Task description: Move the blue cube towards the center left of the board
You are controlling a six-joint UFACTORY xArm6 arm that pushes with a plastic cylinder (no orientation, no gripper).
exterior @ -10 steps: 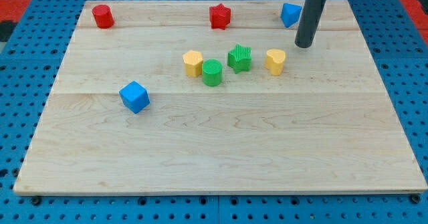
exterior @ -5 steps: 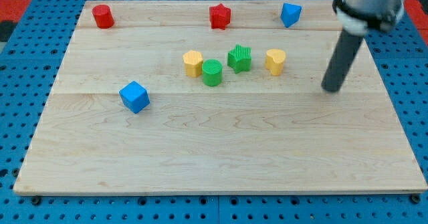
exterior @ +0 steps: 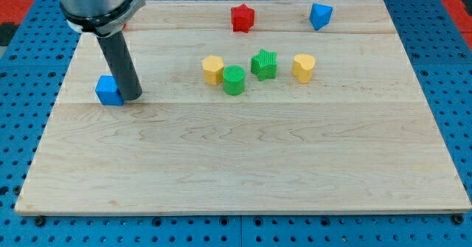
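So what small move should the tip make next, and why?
Probably a short push more toward the view's left, then stop. My tip sits right against the blue cube on its right side, and the cube lies near the board's left edge, about mid-height. It seems nearly at the center left, so little push is needed.

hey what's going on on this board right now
A robot arm with a straight dark rod is pushing a blue cube across a wooden board. My tip sits right against the cube's right side, and the cube lies near the board's left edge, about mid-height. Untouched in the middle are a yellow block, a green cylinder, a green star and another yellow block. A red star and a second blue block lie along the view's top.
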